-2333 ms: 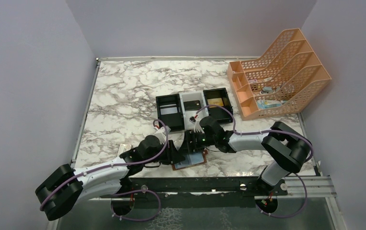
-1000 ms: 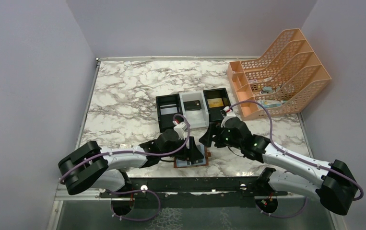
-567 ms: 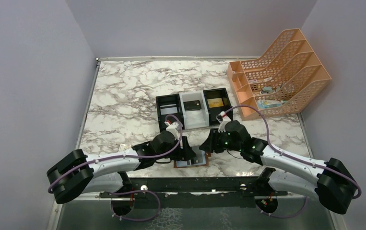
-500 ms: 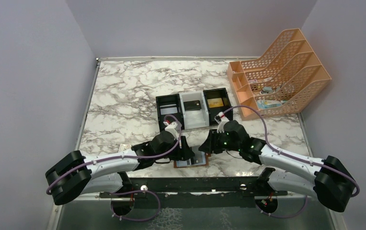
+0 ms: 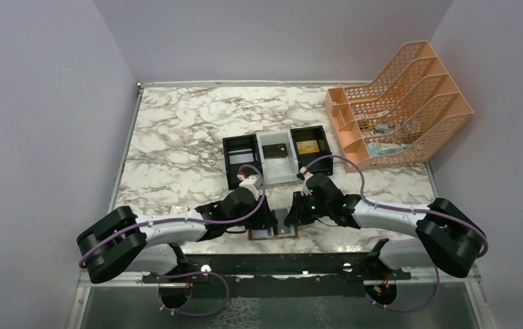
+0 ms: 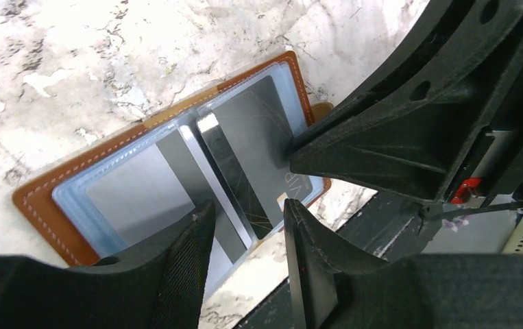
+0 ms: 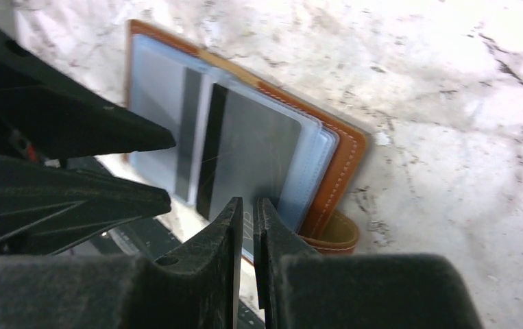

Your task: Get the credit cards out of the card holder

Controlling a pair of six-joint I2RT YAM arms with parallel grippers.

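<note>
The brown card holder (image 5: 273, 233) lies open flat at the table's near edge, its pale blue pockets up (image 6: 46, 212) (image 7: 344, 164). Two grey credit cards with dark stripes sit in it: one on the left page (image 6: 128, 199), and one marked VIP on the right page (image 6: 255, 120) (image 7: 258, 144). My left gripper (image 6: 245, 236) (image 5: 266, 218) is open just above the holder's near edge at the fold, nothing between its fingers. My right gripper (image 7: 247, 214) (image 5: 293, 214) is shut to a thin slit, tips down on the VIP card's near corner.
A black-and-white three-compartment tray (image 5: 260, 164) stands just behind the arms. An orange mesh file rack (image 5: 399, 103) fills the back right corner. A small pale object (image 5: 178, 210) lies just behind the left arm. The holder's snap tab (image 7: 337, 236) sticks out on its right.
The right arm moved right over the holder and closed its jaws. The left gripper opened a little wider and shifted slightly left over the holder.
</note>
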